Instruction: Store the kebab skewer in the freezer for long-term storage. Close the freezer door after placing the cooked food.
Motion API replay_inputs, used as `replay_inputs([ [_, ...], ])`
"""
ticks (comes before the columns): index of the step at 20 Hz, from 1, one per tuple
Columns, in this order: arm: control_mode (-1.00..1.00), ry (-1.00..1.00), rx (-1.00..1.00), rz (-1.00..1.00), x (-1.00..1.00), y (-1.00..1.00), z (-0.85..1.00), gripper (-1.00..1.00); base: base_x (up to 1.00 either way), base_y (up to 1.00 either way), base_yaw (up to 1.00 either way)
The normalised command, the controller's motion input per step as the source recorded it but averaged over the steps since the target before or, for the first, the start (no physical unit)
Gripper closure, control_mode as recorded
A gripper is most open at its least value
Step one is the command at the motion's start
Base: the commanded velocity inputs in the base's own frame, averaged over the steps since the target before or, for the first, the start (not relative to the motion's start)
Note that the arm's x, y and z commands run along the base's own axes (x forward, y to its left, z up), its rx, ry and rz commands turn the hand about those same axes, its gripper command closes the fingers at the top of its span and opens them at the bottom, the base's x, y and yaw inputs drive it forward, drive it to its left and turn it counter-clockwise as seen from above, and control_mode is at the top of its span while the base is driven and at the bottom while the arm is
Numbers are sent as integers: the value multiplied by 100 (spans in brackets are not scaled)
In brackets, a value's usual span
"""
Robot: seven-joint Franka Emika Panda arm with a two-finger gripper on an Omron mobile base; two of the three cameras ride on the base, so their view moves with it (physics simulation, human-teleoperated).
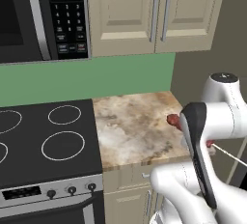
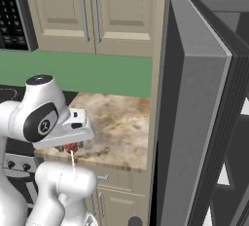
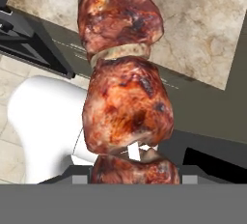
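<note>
Marbled beige counter (image 1: pixel 135 126) between black stove (image 1: pixel 48 141) and, seemingly, open freezer door (image 2: pixel 194 137).

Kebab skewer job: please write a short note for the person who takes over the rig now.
Gripper: shut on the kebab skewer, a thin pale stick with reddish-brown meat chunks, lifted over the marbled beige counter edge.
Freezer door, tall and grey: stands open to the right of the counter.
Done: skewer picked up.
Left: carry it into the freezer, release, close the door.
</note>
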Motion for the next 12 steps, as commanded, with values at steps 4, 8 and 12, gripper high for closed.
replay_inputs([
  [4,-100,0,0,0,0,3,0,100,0,0,0],
  [8,100,0,0,1,-6,1,0,100,-7,2,1],
  [12,100,0,0,0,0,0,0,100,-57,10,0],
])
